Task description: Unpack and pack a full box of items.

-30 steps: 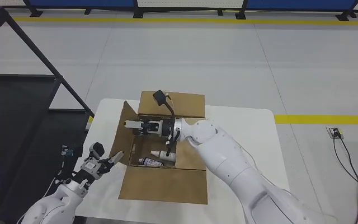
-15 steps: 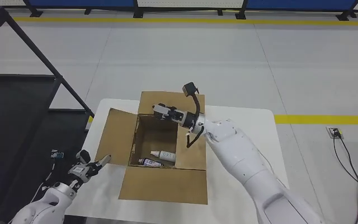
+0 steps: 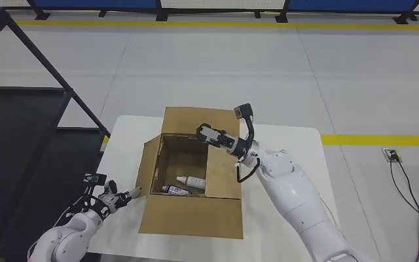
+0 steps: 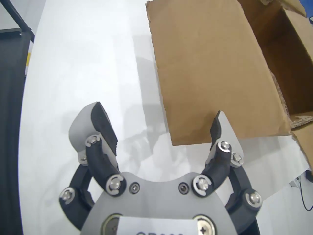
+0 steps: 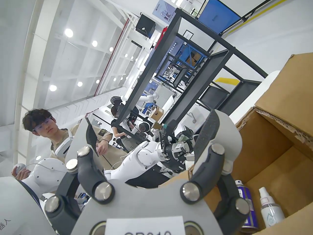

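An open cardboard box (image 3: 194, 120) stands mid-table, its left flap (image 3: 148, 164) half raised. On the box floor lie a white spray bottle (image 3: 194, 181) and a dark can (image 3: 175, 190); the bottle (image 5: 269, 210) and can (image 5: 244, 201) also show past my right gripper's fingers. My right gripper (image 3: 204, 133) hovers open over the box's far right part, holding nothing; it is open (image 5: 149, 133) in its own wrist view. My left gripper (image 3: 128, 194) is low over the table's near left, open (image 4: 159, 125), just short of the left flap (image 4: 207, 69), with one fingertip (image 4: 216, 125) at the flap's corner.
The white table (image 3: 288, 170) has bare room right of the box. The near flap (image 3: 191, 216) lies flat toward me and the far flap lies flat behind. A black frame (image 3: 46, 72) and a dark panel stand left of the table.
My right gripper left the left flap and swung right, rising over the box's far side. The left flap dropped flat, then stands half raised again. My left gripper shifted slightly toward the table's near edge.
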Robot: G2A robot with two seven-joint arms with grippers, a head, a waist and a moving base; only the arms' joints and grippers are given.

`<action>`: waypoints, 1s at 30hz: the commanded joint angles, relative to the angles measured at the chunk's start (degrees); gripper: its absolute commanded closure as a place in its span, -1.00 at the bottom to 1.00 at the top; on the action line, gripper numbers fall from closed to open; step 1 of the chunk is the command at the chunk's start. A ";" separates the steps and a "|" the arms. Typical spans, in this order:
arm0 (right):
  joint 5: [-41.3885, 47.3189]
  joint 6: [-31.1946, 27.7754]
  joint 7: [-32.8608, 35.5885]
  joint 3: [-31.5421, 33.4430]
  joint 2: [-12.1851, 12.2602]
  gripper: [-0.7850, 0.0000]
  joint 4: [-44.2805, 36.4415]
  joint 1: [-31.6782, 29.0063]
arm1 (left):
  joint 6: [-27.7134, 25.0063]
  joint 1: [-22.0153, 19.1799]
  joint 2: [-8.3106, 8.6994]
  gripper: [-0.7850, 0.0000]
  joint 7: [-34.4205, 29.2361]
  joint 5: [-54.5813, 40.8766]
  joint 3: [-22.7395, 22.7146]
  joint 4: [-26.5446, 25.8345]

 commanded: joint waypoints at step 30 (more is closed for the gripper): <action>-3.97 2.23 -4.15 10.06 4.32 -1.00 -13.78 -12.52 | -2.62 6.88 1.03 -1.00 -1.05 -19.55 -13.97 -26.99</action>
